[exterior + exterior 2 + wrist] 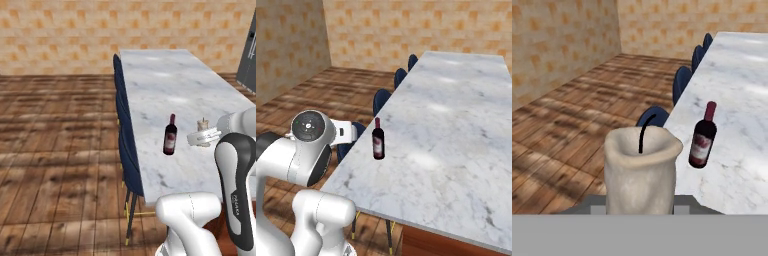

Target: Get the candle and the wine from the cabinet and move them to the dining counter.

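The wine (170,135) stands upright on the dining counter (165,85), near its left edge; it also stands out in the right base view (378,140) and the hand view (702,136). My gripper (203,136) hovers over the counter just right of the bottle, shut on the candle (203,124). In the hand view the candle (641,167) looms large and pale between the gripper (641,206) fingers, its dark wick curving up. The bottle stands apart from the candle, a little beyond it. The marble top (456,125) stretches far ahead.
Dark blue chairs (125,130) line the counter's left side, seen also in the right base view (381,100) and hand view (682,82). Wooden floor (55,150) lies to the left. A dark grey appliance (247,55) stands at the far right. My own arm (306,145) blocks the near corner.
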### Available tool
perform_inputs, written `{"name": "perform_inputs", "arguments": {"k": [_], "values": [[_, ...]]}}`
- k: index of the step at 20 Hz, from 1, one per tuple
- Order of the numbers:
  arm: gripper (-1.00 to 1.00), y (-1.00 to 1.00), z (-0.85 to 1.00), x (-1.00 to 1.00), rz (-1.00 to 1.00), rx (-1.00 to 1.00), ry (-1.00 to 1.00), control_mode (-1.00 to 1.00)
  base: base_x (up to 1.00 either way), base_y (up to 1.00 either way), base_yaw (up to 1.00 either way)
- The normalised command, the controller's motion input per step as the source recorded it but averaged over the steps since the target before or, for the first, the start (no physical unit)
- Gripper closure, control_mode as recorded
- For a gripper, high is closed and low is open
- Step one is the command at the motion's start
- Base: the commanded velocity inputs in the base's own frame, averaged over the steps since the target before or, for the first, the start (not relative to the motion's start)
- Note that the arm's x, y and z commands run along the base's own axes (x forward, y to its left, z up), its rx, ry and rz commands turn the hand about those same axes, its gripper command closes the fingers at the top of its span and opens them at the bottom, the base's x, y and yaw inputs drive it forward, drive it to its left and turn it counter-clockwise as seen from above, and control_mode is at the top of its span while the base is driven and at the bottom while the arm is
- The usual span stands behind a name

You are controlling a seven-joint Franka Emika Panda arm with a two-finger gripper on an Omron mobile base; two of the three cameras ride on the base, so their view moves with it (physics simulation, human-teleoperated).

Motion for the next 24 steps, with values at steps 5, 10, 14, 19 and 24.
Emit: {"name": "perform_inputs", "arguments": {"k": [5, 10, 14, 19, 24], "values": [[1.00, 0.00, 0.00, 0.00, 0.00, 0.00, 0.00, 1.00, 0.27, 0.04, -0.03], [1.00, 0.00, 0.00, 0.00, 0.00, 0.00, 0.00, 1.00, 0.01, 0.00, 0.00], [1.00, 0.00, 0.00, 0.00, 0.00, 0.00, 0.00, 1.00, 0.00, 0.00, 0.00], [1.00, 0.00, 0.00, 0.00, 0.00, 0.00, 0.00, 1.00, 0.00, 0.00, 0.00], [1.00, 0.00, 0.00, 0.00, 0.00, 0.00, 0.00, 1.00, 0.00, 0.00, 0.00]]}}
